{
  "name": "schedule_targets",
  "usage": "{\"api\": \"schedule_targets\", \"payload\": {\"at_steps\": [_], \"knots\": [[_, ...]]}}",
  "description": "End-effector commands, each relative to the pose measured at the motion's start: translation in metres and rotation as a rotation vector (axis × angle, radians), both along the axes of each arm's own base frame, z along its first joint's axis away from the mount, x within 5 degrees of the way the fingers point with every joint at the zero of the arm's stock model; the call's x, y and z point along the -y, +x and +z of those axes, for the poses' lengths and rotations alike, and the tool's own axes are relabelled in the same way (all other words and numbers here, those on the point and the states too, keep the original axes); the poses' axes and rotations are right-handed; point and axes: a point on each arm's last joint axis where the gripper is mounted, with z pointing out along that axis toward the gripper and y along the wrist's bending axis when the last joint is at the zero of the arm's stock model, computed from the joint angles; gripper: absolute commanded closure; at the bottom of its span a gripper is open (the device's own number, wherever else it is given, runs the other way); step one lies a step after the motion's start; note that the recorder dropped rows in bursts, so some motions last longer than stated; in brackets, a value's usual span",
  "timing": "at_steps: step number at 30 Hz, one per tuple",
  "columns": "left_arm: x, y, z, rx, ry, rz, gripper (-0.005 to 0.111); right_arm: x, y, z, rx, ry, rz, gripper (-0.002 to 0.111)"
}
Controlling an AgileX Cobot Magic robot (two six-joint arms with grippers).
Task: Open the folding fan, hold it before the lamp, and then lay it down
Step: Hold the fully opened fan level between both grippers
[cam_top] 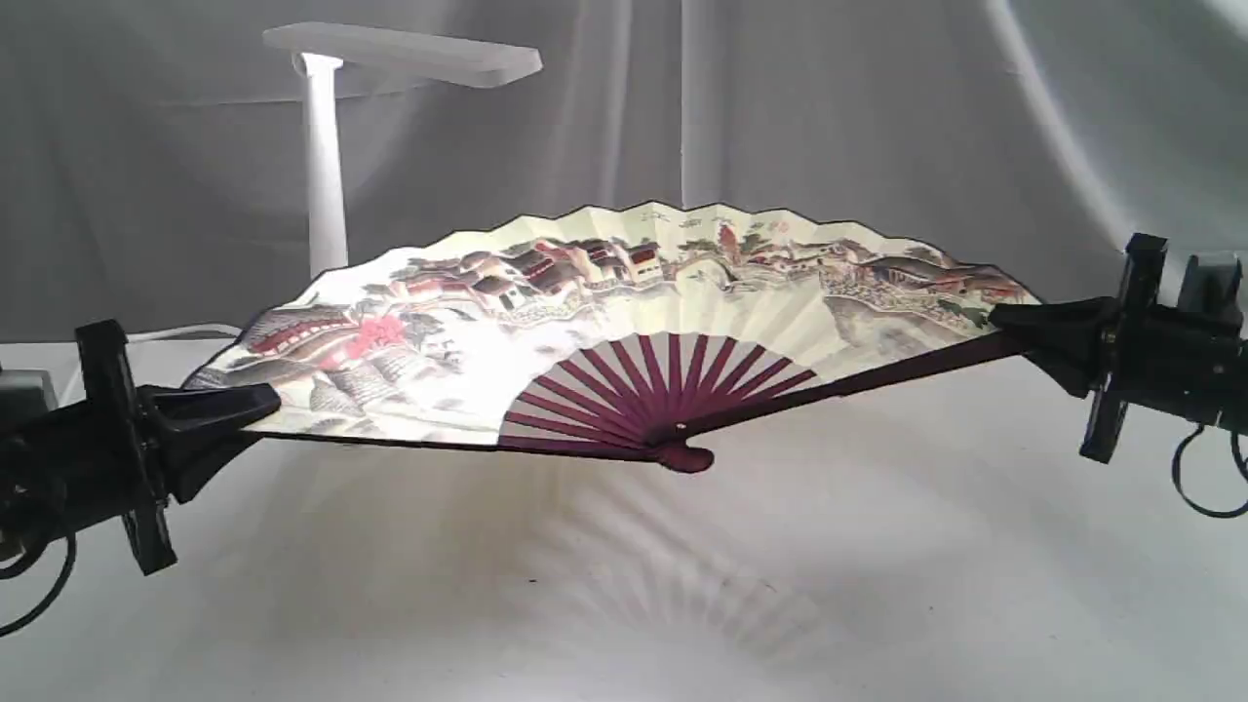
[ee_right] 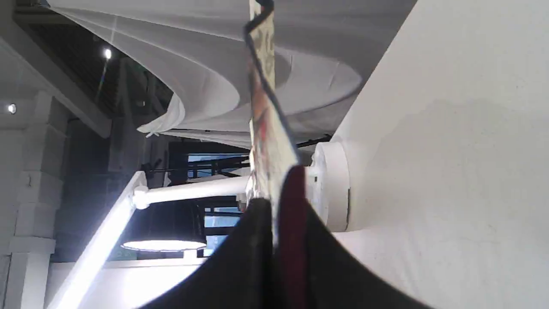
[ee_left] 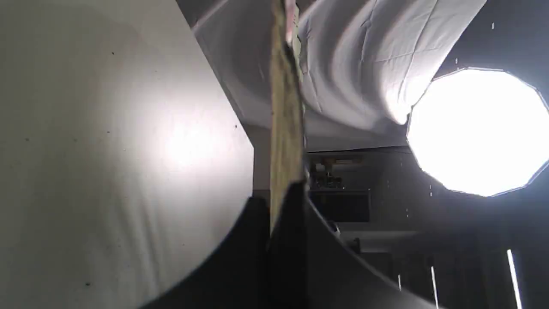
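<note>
The folding fan (cam_top: pixel 624 312) hangs fully spread in front of the lamp (cam_top: pixel 322 166), clear of the white worktop (cam_top: pixel 877 585). Its painted face is turned toward the exterior camera and its pivot is the lowest point. The lamp's stem rises just behind the fan's upper edge. The left tool (cam_top: pixel 261 402) is clamped on the guard at the end closest to the lamp; the left wrist view shows the fan edge-on, pinched between the dark fingers (ee_left: pixel 240 257). The right tool (cam_top: pixel 996 317) grips the other guard, at the end farthest from the lamp. In the right wrist view, maroon wood sits between its closed fingers (ee_right: pixel 248 257), with the lamp's round base beyond.
</note>
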Motion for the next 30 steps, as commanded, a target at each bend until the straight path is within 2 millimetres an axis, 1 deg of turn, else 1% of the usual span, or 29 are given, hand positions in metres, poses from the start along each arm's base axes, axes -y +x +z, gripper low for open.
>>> {"api": "schedule_targets", "payload": {"at_steps": [1, 4, 7, 12, 14, 20, 25, 30], "knots": [[-0.021, 0.006, 0.006, -0.038, -0.098, 0.169, 0.107, 0.023, 0.000, -0.002, -0.038, -0.029, -0.100, 0.108], [-0.022, 0.007, 0.010, -0.051, -0.130, 0.185, 0.107, 0.023, 0.000, -0.001, -0.051, -0.017, -0.102, 0.108], [-0.023, 0.007, 0.019, -0.044, -0.155, 0.200, 0.107, 0.022, 0.000, 0.008, -0.051, -0.006, -0.103, 0.108], [-0.023, 0.006, 0.040, 0.015, -0.151, 0.207, 0.107, 0.022, -0.001, 0.036, -0.007, -0.015, -0.105, 0.108], [-0.022, 0.004, 0.052, 0.048, -0.144, 0.205, 0.107, 0.021, -0.001, 0.047, 0.011, -0.020, -0.106, 0.108], [-0.021, -0.001, 0.076, 0.113, -0.132, 0.201, 0.107, 0.020, -0.003, 0.067, 0.002, 0.009, -0.111, 0.108], [-0.022, -0.002, 0.088, 0.145, -0.143, 0.228, 0.107, 0.020, -0.005, 0.079, -0.003, 0.028, -0.113, 0.108], [-0.023, -0.003, 0.090, 0.137, -0.121, 0.247, 0.107, 0.019, -0.006, 0.086, 0.009, 0.025, -0.113, 0.108]]}}
